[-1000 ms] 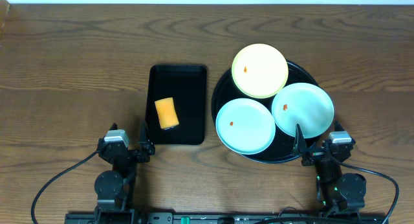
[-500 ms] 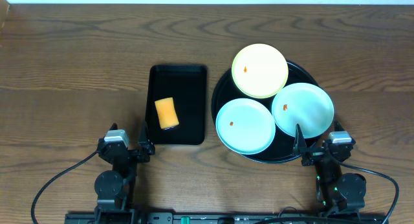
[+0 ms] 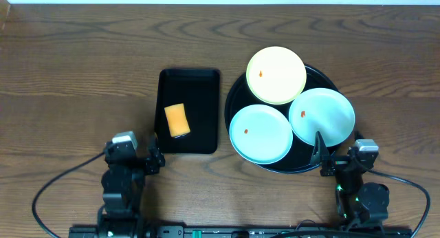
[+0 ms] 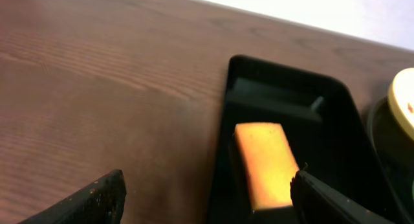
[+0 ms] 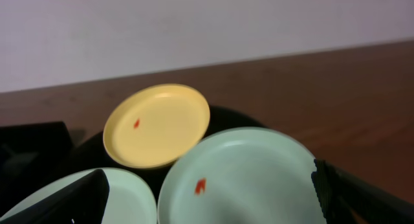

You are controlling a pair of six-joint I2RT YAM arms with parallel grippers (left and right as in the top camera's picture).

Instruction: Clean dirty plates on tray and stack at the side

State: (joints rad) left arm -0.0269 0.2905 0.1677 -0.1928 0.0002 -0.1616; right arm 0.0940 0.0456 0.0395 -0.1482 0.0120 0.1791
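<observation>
Wooden table: three speckled plates lie on the round tray, centre right; my left claw and right claw, lower edge, gape wide, empty.

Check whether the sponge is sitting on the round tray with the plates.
No, the sponge lies in the rectangular tray, which sits apart from the round tray on its left in the overhead view.
</observation>
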